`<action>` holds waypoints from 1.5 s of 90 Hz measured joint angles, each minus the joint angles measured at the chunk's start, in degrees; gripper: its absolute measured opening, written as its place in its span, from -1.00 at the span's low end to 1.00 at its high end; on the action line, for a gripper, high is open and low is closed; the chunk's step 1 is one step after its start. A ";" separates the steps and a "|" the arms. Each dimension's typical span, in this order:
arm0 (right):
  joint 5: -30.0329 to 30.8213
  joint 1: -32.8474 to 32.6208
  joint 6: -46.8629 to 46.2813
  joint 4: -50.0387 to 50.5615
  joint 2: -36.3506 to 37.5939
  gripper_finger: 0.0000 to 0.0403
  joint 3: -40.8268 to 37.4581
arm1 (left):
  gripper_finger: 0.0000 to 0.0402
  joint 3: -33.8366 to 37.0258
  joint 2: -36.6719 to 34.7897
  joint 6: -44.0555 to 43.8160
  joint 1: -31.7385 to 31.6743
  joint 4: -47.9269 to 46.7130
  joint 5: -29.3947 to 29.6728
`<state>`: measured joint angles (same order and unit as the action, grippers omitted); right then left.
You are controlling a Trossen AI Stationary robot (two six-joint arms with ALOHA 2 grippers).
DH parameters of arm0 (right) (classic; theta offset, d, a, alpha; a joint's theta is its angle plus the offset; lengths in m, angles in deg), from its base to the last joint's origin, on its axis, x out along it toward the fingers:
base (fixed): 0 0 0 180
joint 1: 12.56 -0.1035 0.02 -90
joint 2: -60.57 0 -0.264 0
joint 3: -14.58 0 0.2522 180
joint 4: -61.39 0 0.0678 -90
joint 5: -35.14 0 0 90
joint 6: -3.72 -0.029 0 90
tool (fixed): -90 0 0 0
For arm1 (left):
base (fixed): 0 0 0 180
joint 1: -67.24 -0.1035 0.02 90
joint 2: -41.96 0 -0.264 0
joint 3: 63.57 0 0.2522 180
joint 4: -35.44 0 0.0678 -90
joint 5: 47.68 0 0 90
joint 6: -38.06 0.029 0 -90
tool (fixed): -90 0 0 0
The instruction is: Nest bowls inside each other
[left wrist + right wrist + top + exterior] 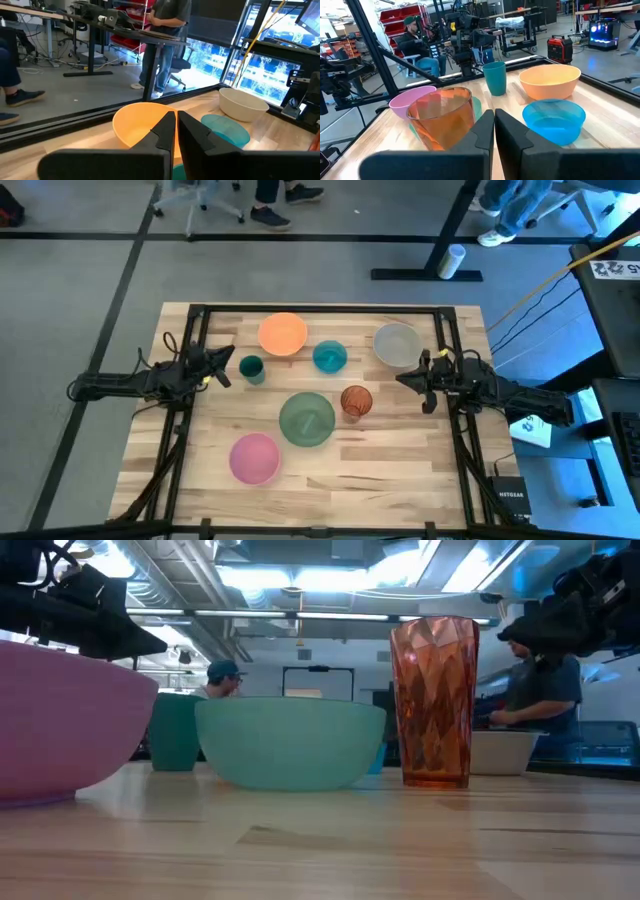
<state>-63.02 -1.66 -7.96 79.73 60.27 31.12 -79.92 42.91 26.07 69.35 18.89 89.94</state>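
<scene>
1. Seven bowls sit apart on the table (400, 470), none nested yet: orange bowl (283, 334), blue bowl (329, 357) and grey bowl (396, 345) along the far side, dark-teal cup (251, 368) to the left, green bowl (306, 419) in the middle, reddish-brown cup (356, 401) just beside it, pink bowl (254, 457) nearest.
2. The left gripper (226, 366) hovers at the table's left edge near the dark-teal cup, fingers (165, 131) clenched together on nothing.
3. The right gripper (404, 379) hovers at the right edge near the grey bowl, fingers (482, 129) likewise pressed together and empty.
4. Risk: the tall reddish-brown cup looks tippy; a sideways nudge could topple it against the green bowl.
5. Risk: choosing the wrong order, such as dropping a small cup in early, would leave later bowls perched rather than seated.
6. Risk: thin, smooth rims may slip from a shallow pinch.
</scene>
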 joint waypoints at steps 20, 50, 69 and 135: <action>0.25 0.00 0.04 -0.09 0.00 -1.00 0.01 | -1.00 -0.02 0.00 0.00 0.00 0.00 0.00; 2.20 0.00 0.86 -0.32 0.00 -1.00 0.00 | -1.00 -0.02 -0.02 0.00 0.00 0.00 0.02; 26.32 0.02 2.92 -1.43 -0.37 -1.00 0.00 | -1.00 -0.02 -0.02 0.00 -0.02 0.00 0.02; 34.70 0.00 -1.86 -4.39 -2.60 -0.99 0.06 | -1.00 0.13 -0.04 -5.18 -0.63 2.70 1.04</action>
<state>-28.32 -1.66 -9.82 75.34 57.68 31.18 -79.79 42.86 20.89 68.72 21.59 90.98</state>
